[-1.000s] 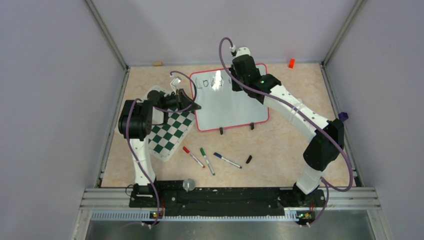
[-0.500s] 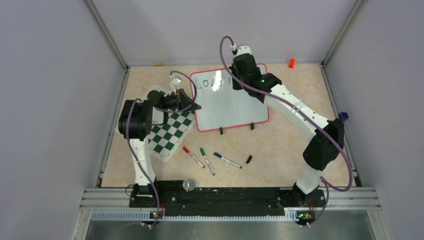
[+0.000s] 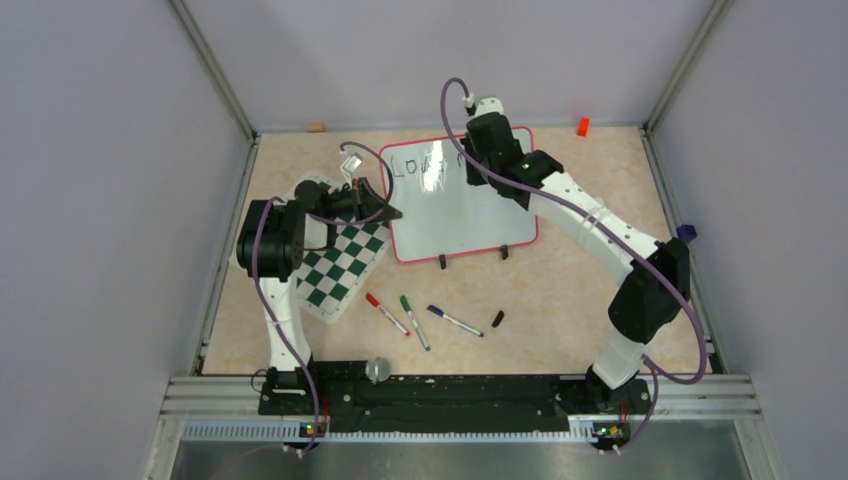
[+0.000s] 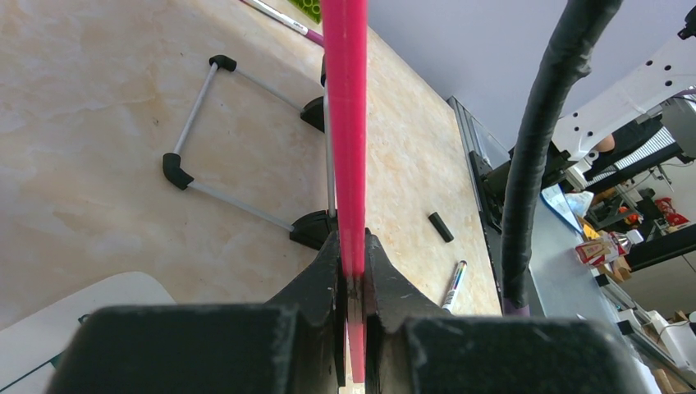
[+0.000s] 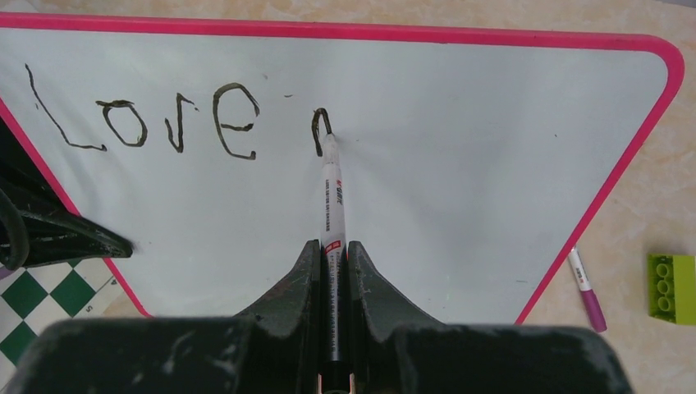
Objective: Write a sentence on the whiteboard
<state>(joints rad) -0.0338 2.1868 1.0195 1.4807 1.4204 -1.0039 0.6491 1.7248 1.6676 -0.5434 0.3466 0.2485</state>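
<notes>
The whiteboard (image 3: pixel 460 205) with its red frame stands tilted at the middle back of the table; it fills the right wrist view (image 5: pixel 460 164). Black letters reading "Love" (image 5: pixel 144 123) sit on its top line, followed by a first arched stroke (image 5: pixel 320 127). My right gripper (image 5: pixel 332 250) is shut on a white marker (image 5: pixel 331 197), its tip touching the board at that stroke. My left gripper (image 4: pixel 351 246) is shut on the board's red left edge (image 4: pixel 345 123); in the top view it (image 3: pixel 385 212) sits at the board's left side.
A green-and-white checkered mat (image 3: pixel 335 262) lies under the left arm. Red, green and blue markers (image 3: pixel 420 320) and a black cap (image 3: pixel 497 318) lie in front of the board. A purple marker (image 5: pixel 586 289) and a green brick (image 5: pixel 670 287) lie to the right of the board. An orange block (image 3: pixel 582 126) sits far right.
The right gripper has moved slightly right along the top line, and a new stroke has appeared after "Love". The left arm has not moved.
</notes>
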